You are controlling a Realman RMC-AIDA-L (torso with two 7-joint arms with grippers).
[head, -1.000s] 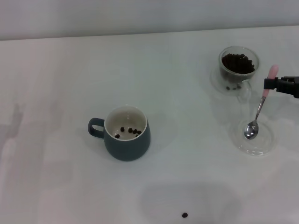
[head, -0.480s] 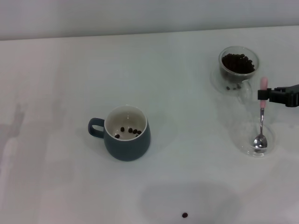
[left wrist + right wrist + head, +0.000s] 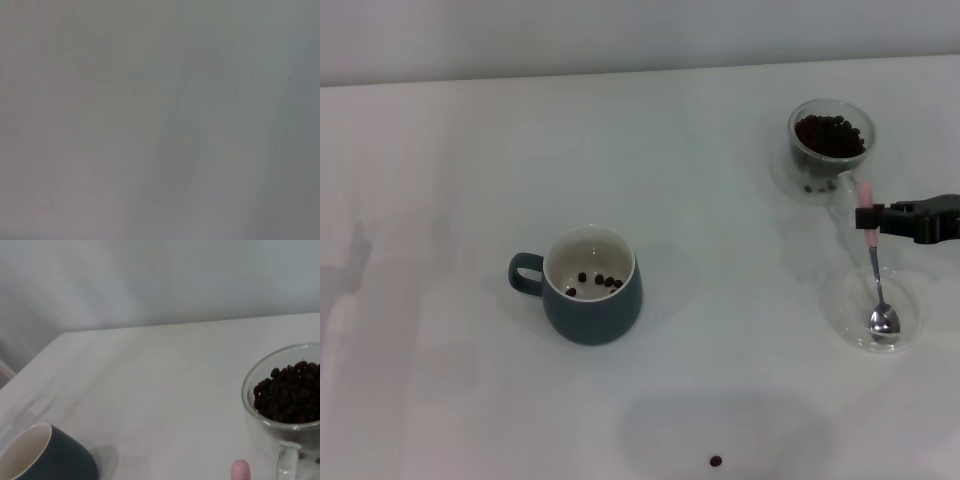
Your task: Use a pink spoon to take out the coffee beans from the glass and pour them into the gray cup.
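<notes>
My right gripper (image 3: 866, 218) reaches in from the right edge, shut on the pink spoon (image 3: 875, 280) just below its pink handle end. The spoon hangs nearly upright, its metal bowl resting in a shallow clear dish (image 3: 834, 301). Behind it stands the glass (image 3: 830, 145), filled with coffee beans (image 3: 830, 134). The right wrist view shows the glass (image 3: 280, 440), its beans (image 3: 287, 392) and the spoon's pink tip (image 3: 240, 471). The gray cup (image 3: 592, 290) stands at centre left with its handle to the left and several beans inside, and it shows as the gray cup (image 3: 47, 457) in the right wrist view.
A single stray bean (image 3: 715, 461) lies on the white table (image 3: 450, 180) near the front edge. A pale wall runs along the back of the table. The left wrist view shows only a blank grey surface.
The right gripper has moved left and lower. The spoon swung from tilted to nearly upright, and its bowl slid right within the dish.
</notes>
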